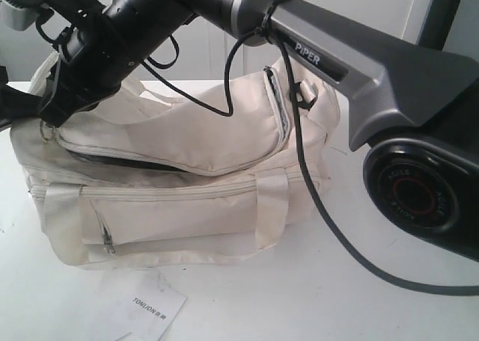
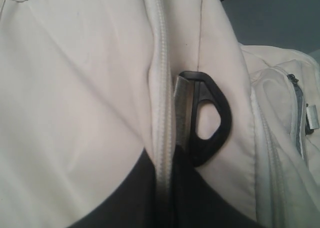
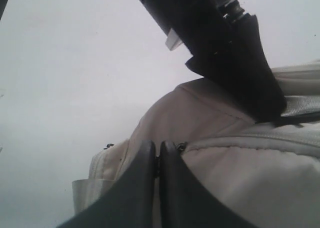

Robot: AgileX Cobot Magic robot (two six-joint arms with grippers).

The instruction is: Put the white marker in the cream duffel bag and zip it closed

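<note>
The cream duffel bag point(image 1: 187, 206) lies on the white table with its top flap point(image 1: 172, 143) raised along the front. A dark slit of lining point(image 1: 112, 160) shows under the flap. The white marker is out of view. My right gripper point(image 1: 52, 117) reaches across to the bag's left end. In the right wrist view this gripper point(image 3: 158, 150) is shut on a small zip pull at the bag's seam. My left gripper point(image 2: 167, 158) is shut on the bag's zip edge point(image 2: 162, 88), beside a black strap ring point(image 2: 210, 123).
A white paper TONLION tag point(image 1: 153, 307) lies on the table in front of the bag. The right arm's big link point(image 1: 359, 64) and its black cable point(image 1: 314, 199) cross over the bag's right end. Another black ring point(image 1: 305, 93) sits there.
</note>
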